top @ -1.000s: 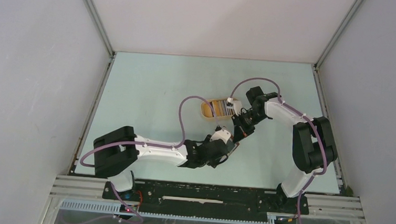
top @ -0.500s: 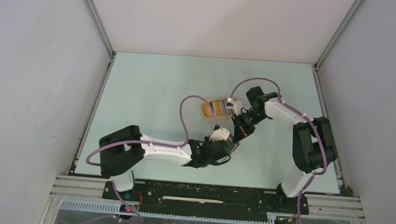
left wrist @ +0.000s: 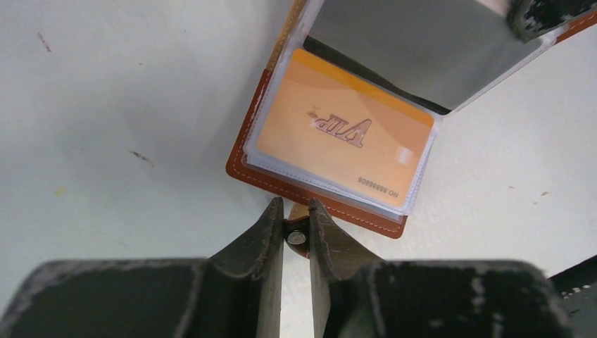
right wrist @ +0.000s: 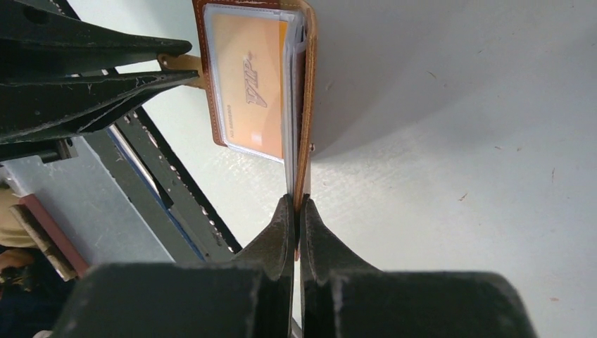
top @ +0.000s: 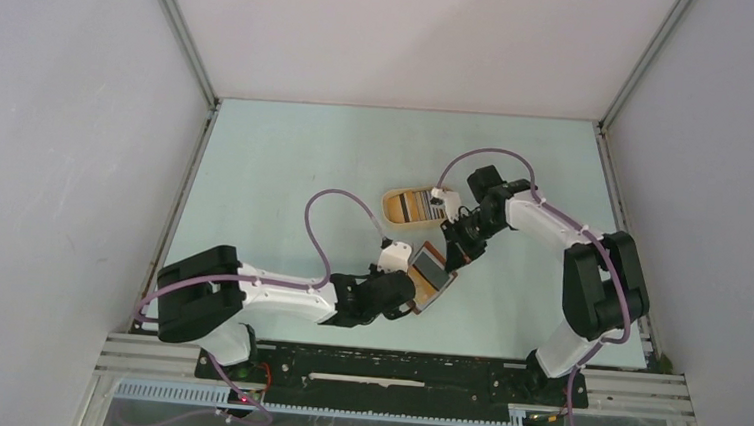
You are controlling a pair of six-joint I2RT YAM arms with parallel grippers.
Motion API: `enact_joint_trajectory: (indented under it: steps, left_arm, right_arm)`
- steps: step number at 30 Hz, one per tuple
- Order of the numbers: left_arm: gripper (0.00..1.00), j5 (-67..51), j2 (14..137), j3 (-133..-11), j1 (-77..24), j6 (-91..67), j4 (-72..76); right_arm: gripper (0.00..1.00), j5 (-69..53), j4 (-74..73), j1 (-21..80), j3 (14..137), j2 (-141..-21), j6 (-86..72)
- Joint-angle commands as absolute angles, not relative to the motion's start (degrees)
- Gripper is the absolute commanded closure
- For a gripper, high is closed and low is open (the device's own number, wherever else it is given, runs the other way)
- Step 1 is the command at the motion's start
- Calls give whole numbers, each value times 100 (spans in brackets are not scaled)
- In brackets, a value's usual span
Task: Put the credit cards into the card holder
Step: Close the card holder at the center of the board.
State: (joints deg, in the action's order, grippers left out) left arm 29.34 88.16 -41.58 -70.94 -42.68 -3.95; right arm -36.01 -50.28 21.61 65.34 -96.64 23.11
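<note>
The reddish-brown card holder [top: 430, 273] lies open on the table, one flap flat, the other raised. An orange credit card [left wrist: 345, 132] sits in its clear pocket, also seen in the right wrist view [right wrist: 250, 81]. My left gripper [left wrist: 296, 211] is shut on the holder's strap tab [left wrist: 296, 234] with its snap. My right gripper [right wrist: 296, 204] is shut on the edge of the raised flap [right wrist: 304, 105] and holds it upright. More credit cards [top: 419, 206] stand as a striped row in the tan oval tray [top: 391, 212] behind.
The tan tray stands just behind the holder, close to the right arm's wrist [top: 484, 195]. The left arm [top: 277, 291] stretches across the near table. Side rails [top: 184, 190] and white walls bound the table.
The left gripper has closed on the strap tab. The holder is open, and its orange card and grey pocket now show from above.
</note>
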Motion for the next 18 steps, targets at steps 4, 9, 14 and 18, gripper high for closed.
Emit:
enact_joint_trajectory:
  steps: [4, 9, 14, 18]
  left_arm:
    - [95, 2894, 8763, -4040, -7128, -4438, 239]
    - [100, 2901, 8623, -3834, -7124, -4495, 506]
    - [100, 2890, 8472, -3574, -7090, -4622, 729]
    - [100, 2866, 8447, -3432, -7044, -4718, 859]
  right_arm:
    - [100, -3153, -4730, 2659, 6487, -9271, 2411]
    - [92, -3195, -4750, 2978, 6486, -9293, 2493]
    - [84, -3400, -4811, 3056, 6481, -9238, 2554]
    - [80, -3472, -4843, 3154, 6480, -9240, 2609]
